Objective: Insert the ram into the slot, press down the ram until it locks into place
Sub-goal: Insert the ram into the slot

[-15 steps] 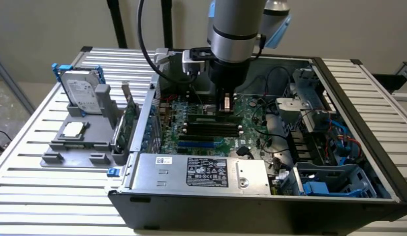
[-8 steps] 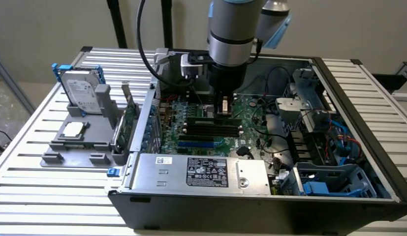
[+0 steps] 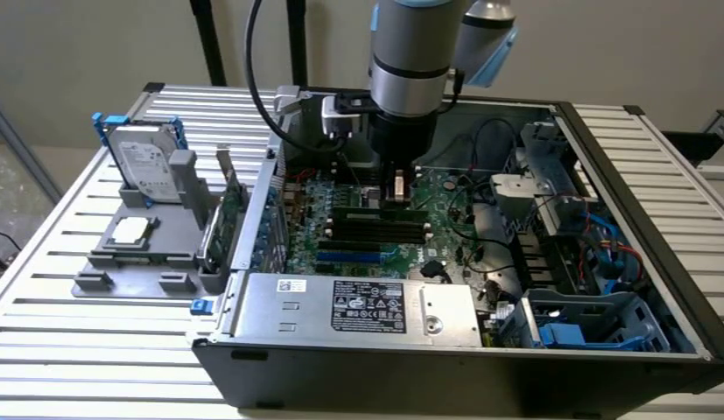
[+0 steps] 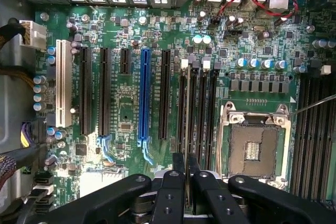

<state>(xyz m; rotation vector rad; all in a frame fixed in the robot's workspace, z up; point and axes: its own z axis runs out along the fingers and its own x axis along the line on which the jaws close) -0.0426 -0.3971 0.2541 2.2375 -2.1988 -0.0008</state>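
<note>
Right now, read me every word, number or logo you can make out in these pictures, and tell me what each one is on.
Nothing can be read as text.
Black label on the silver power supply box: print and symbols, too small to read.
White sticker on the same box: too small to read.
Label on the hard drive: blurred.
White markings on the circuit board: too small to read.

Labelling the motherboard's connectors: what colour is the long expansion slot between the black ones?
Bright blue; the expansion slot shows best in the wrist view.
</note>
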